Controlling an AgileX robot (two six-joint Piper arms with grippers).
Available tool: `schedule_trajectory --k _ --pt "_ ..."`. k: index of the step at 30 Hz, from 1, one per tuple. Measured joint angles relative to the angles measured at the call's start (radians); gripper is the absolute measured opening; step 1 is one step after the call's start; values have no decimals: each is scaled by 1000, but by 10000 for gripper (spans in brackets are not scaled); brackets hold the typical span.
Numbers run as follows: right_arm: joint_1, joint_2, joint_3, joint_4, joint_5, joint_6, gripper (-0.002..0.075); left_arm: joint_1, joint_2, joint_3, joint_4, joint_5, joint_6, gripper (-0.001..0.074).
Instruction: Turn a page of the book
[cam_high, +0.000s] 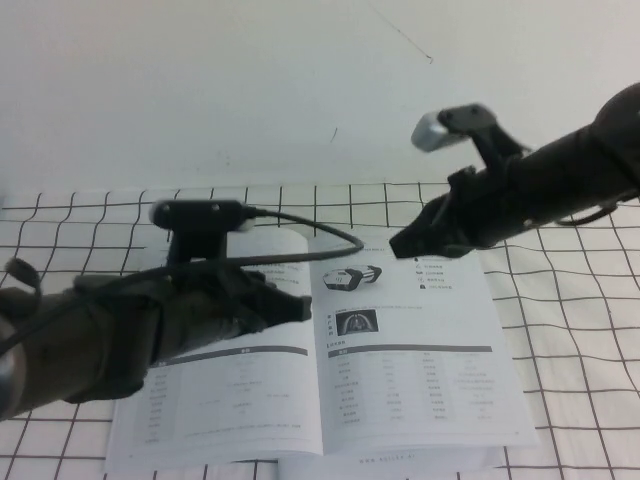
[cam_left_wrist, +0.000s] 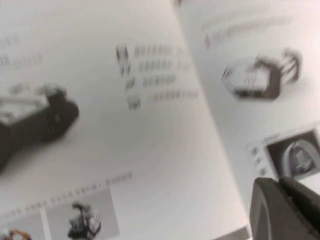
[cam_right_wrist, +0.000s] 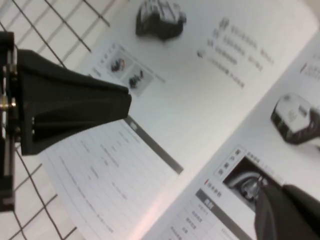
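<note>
The book (cam_high: 400, 400) lies open and flat on the checked cloth, also filling the left wrist view (cam_left_wrist: 150, 140) and the right wrist view (cam_right_wrist: 200, 100). Its left page shows a black wheeled vehicle (cam_left_wrist: 35, 117), its right page (cam_high: 420, 340) a boxy vehicle (cam_high: 350, 278) above tables. My left gripper (cam_high: 298, 308) hovers shut over the left page near the spine, its tip (cam_left_wrist: 280, 181) holding nothing. My right gripper (cam_high: 398, 247) reaches in from the upper right, shut, above the top of the right page (cam_right_wrist: 282, 189). The left gripper (cam_right_wrist: 125, 100) also shows in the right wrist view.
A white cloth with a black grid (cam_high: 570, 310) covers the table around the book. A white wall (cam_high: 250, 80) rises behind. A black cable (cam_high: 320, 232) loops from the left wrist camera over the book's top edge.
</note>
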Motion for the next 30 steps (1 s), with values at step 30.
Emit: schedule_trajectory --k 30 --pt "0 -1330 506 -863 159 505 0 0 -911 259 565 576 -479 -2"
